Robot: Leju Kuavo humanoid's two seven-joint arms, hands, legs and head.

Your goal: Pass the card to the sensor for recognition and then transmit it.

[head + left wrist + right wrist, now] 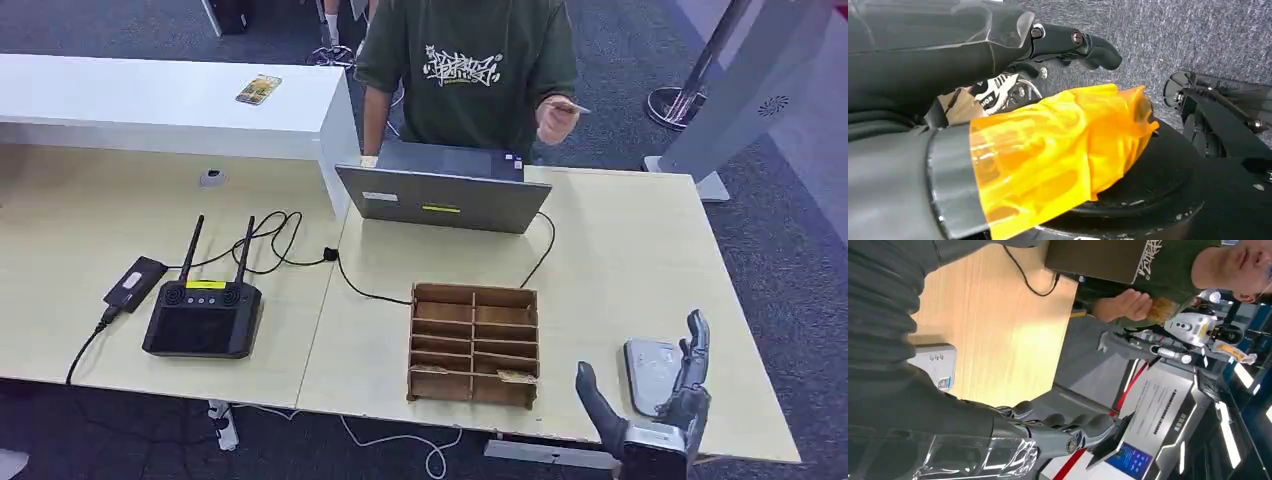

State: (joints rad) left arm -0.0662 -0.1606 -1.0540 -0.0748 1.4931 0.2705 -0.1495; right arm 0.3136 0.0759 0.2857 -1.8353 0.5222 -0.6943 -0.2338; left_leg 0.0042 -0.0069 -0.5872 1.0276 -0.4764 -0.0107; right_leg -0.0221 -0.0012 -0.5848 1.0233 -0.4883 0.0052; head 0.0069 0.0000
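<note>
While a person at upper centre is holding out the card, the robot's right hand is waiting spread and empty at lower right, beside the sensor; the handover appears next.

We stood in an office-like reception or service hall, grey carpet floor, pale wooden tabletop with laptop, white counter, queue barrier post, display kiosk.
</note>
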